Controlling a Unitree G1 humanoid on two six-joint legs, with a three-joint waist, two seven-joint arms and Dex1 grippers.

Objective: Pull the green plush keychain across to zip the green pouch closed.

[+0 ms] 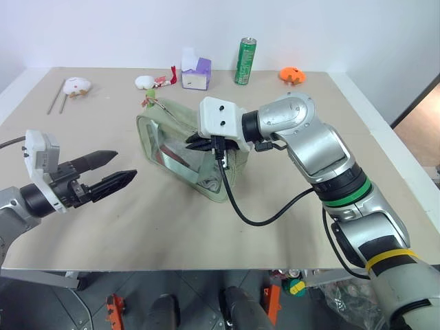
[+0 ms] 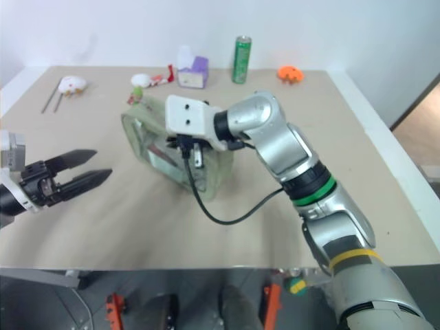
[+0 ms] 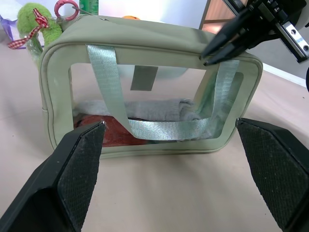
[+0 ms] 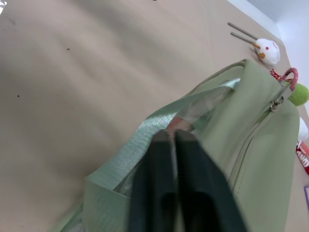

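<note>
The green pouch stands upright mid-table, its clear side panel and strap facing my left gripper. The green plush keychain hangs with a red ribbon and pink ring at the pouch's far top corner, by the zipper pull. My right gripper is shut, with its tips against the pouch's top edge at the near end of the strap. Whether fabric is pinched between them cannot be told. My left gripper is open and level, a short way left of the pouch and touching nothing.
Along the table's far edge stand a green can, a purple-and-white box, an orange toy and a white plush toy beside two thin rods. A black cable from my right wrist loops through the air back to the arm.
</note>
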